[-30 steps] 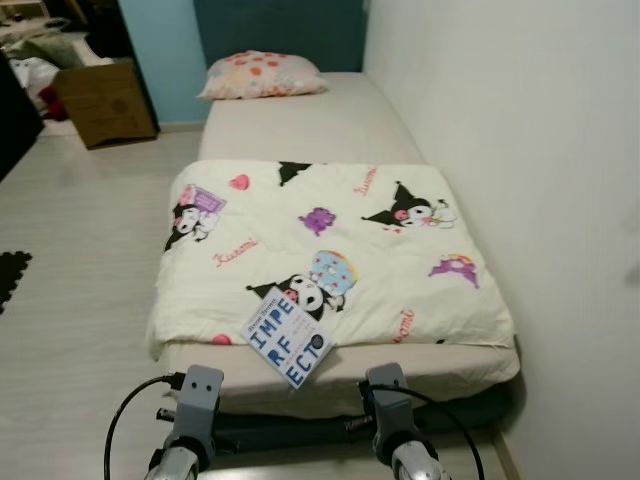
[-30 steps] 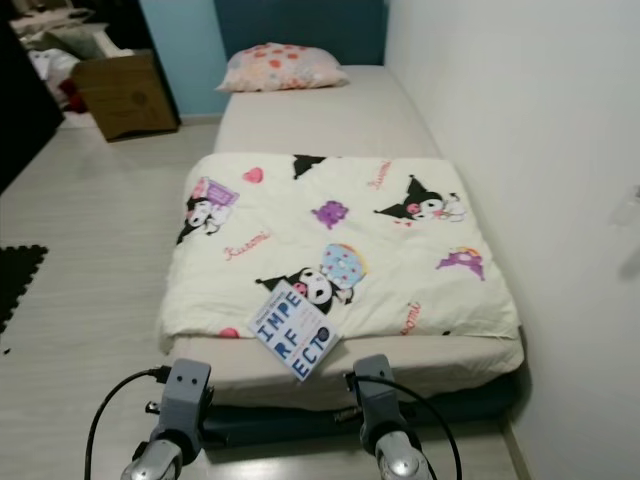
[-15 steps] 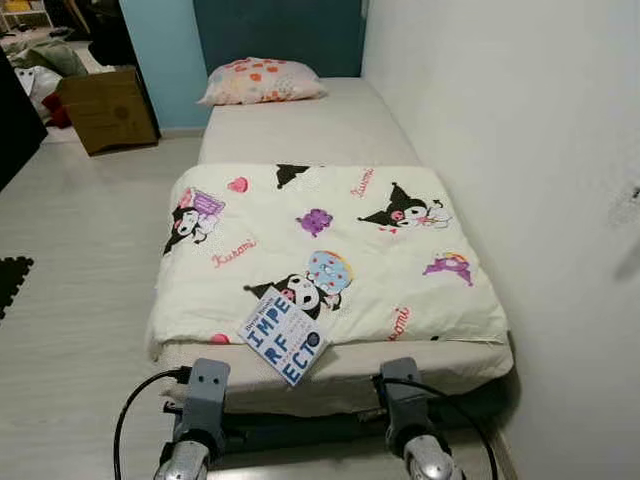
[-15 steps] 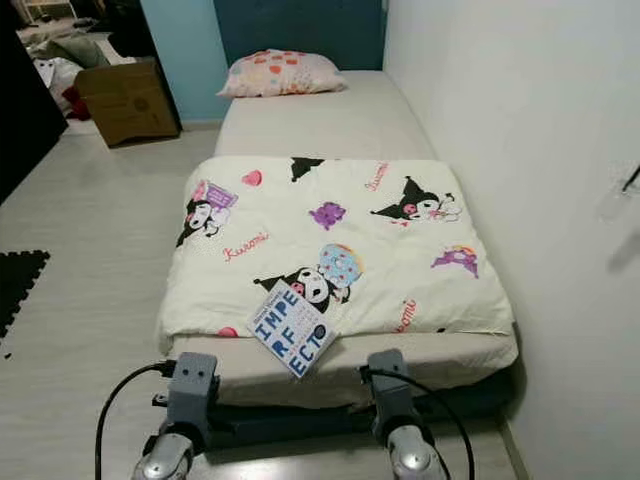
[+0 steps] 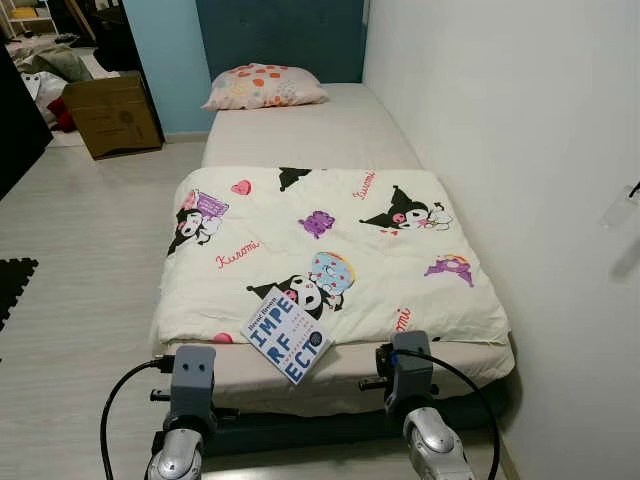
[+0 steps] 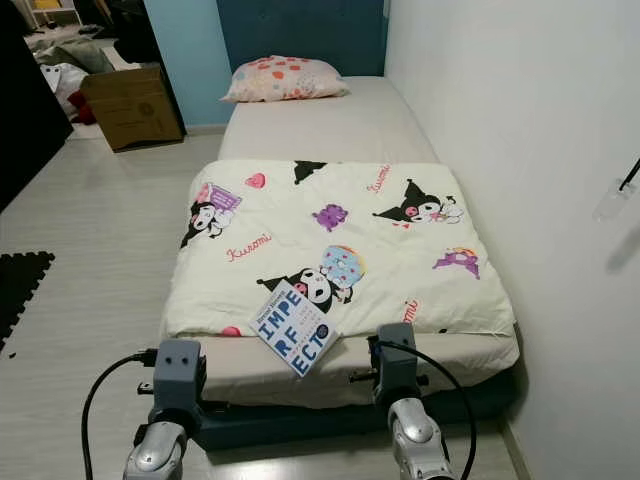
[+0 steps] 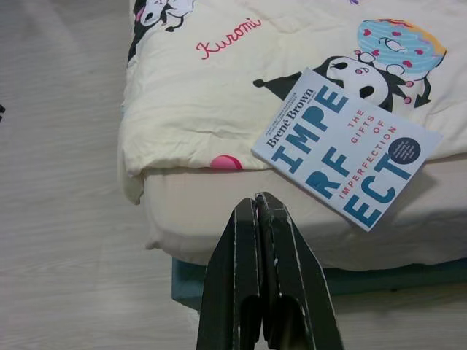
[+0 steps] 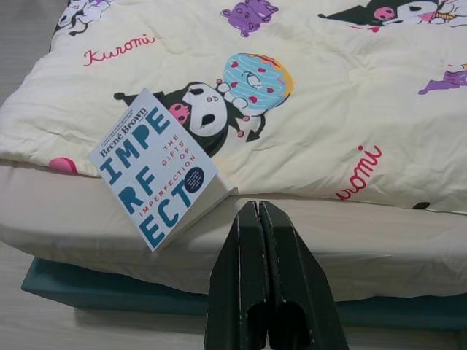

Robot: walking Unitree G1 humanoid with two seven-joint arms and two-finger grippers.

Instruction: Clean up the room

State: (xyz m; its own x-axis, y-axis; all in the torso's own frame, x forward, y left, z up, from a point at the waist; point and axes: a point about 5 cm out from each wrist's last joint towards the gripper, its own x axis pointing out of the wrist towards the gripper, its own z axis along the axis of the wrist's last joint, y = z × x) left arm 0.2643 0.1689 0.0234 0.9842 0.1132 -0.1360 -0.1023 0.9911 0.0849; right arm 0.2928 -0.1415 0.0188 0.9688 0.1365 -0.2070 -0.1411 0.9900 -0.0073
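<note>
Left wrist view reads book (image 7: 347,146) author's name.

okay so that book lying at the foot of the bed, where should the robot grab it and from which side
Probably by the near corner of the book, coming from the foot of the bed. It lies flat and skewed, that corner resting on bare mattress past the blanket edge, nearest the robot. The right pincer is shut close beside it, so it would need to open first, then slide one finger underneath.

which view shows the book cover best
The left wrist view: the book is large, its whole cover readable. The right wrist view shows it slightly smaller, and both eye views show it small at the bed's foot.
</note>
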